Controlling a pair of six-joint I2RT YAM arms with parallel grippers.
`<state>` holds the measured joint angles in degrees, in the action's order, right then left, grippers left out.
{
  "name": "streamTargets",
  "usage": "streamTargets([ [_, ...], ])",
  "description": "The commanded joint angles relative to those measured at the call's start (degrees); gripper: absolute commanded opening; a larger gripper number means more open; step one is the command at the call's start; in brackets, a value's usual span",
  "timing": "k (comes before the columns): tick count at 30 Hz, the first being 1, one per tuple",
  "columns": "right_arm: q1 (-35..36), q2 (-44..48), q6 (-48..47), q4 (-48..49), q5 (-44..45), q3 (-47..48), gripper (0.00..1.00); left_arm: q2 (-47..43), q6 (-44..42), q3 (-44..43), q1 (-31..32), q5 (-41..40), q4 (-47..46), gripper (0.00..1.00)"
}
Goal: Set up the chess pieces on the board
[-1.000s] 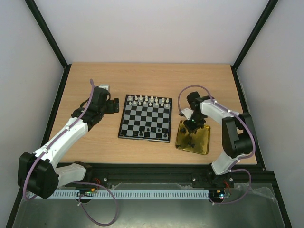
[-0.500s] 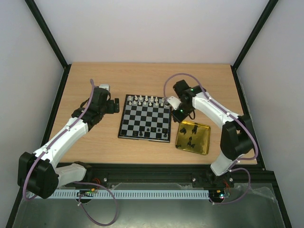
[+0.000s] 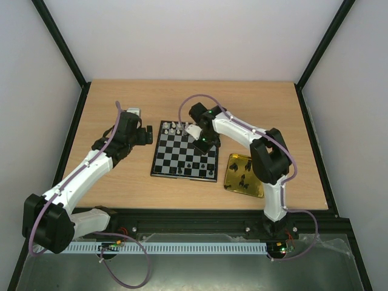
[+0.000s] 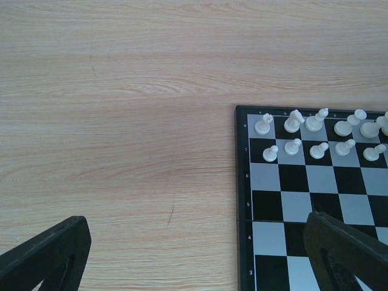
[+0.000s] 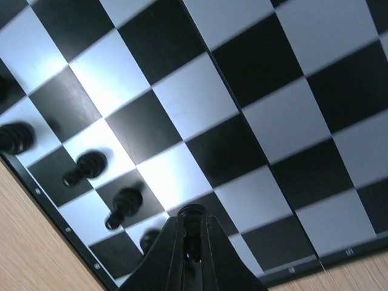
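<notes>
The white pieces (image 4: 315, 136) stand in two rows at the far side of the board (image 3: 176, 159), so this half looks done. The black side is only begun: a few black pieces (image 5: 85, 168) stand near the board's near edge, and some more wait in the gold tray (image 3: 257, 173) just beside the board. The right gripper (image 5: 191, 230) hovers over the board, closed on one black piece (image 5: 191, 213). The left gripper (image 4: 195, 254) is wide open and empty, at the board's left edge.
</notes>
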<state>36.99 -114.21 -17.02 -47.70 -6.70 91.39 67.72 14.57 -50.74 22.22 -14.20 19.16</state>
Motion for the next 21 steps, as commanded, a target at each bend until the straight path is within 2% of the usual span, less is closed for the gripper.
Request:
streamTargets([
  [1,1.98,-2.87,1.06,-3.52,-1.21,4.84,0.04,0.08,-0.25,-1.73,0.36,-0.92,-0.44,0.99],
  [10,7.52,-8.06,0.6,-5.57,-1.63,11.81,0.04,-0.74,0.59,-1.73,0.37,-3.81,-0.2,0.99],
  [16,9.97,-9.66,0.34,-5.99,-1.59,12.51,0.04,-2.39,3.41,-1.29,0.2,-10.04,-0.01,0.99],
  [21,11.18,-10.21,0.23,-6.1,-1.58,12.24,0.04,-2.21,3.51,-1.37,0.19,-10.5,0.15,0.99],
])
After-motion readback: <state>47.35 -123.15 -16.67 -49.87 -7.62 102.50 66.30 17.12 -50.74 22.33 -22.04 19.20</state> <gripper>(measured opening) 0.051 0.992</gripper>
